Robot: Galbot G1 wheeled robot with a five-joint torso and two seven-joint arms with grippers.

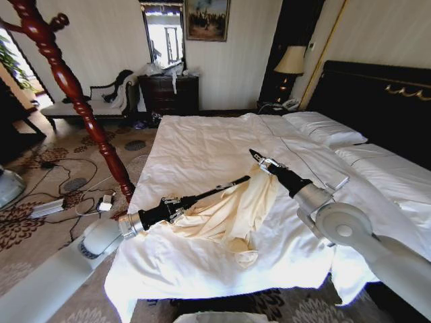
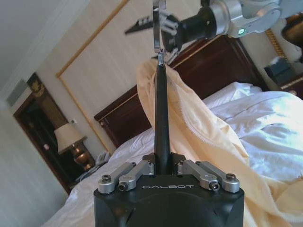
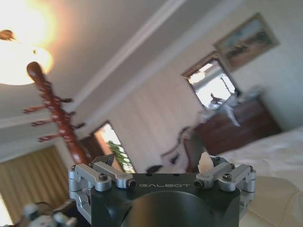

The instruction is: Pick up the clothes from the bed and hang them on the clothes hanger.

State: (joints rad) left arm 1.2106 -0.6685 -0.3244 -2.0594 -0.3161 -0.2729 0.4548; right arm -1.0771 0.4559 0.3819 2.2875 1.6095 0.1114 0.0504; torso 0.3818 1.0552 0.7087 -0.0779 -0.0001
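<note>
Left gripper (image 1: 180, 204) is clamped on the clothes hanger (image 1: 215, 190), over the near part of the bed (image 1: 202, 141). Right gripper (image 1: 259, 160) is open at the raised clothes (image 1: 236, 208), and they drape off the hanger's far end down onto the bed.

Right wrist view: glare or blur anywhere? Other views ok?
Right wrist view: a ceiling lamp blows out one corner, and the coat stand and dresser are soft. Left wrist view: sunlit bed nearly overexposed, hanger sharp. Head view: evenly lit, edges bend.
</note>
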